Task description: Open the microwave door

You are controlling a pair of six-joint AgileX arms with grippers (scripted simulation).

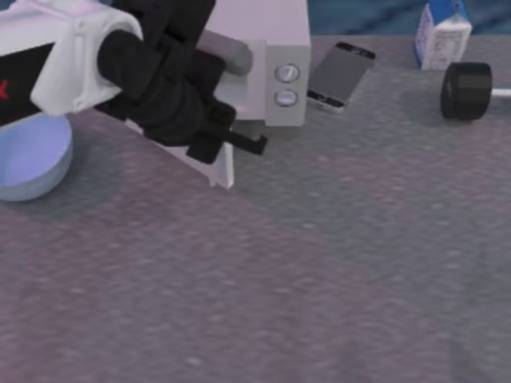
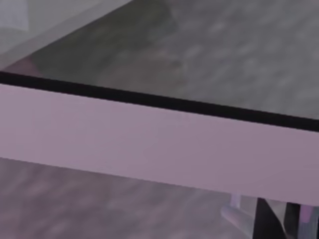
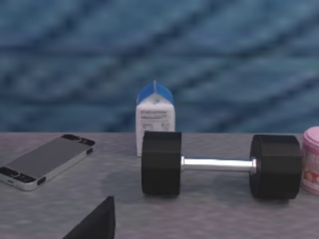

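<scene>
The grey speckled desk (image 1: 335, 271) carries a boxy white microwave (image 1: 271, 48), grey smartphone (image 1: 342, 76), blue-white milk carton (image 1: 441, 33), black dumbbell (image 1: 467, 91) and pale blue bowl (image 1: 32, 155).

the left arm (image 1: 68, 60) has a bulky white shell with rounded edges and a raised flange at its end; a small red marking shows on its side at the picture's left border. beyond the shell comes a matte black wrist section, lumpy and rounded, ending in the left gripper (image 1: 239, 144), black as well, with thin angular black fingers (image 1: 254, 145). in the right wrist view, only a dark, pointed black wedge of the right gripper (image 3: 97, 224) shows at the lower border.
</scene>
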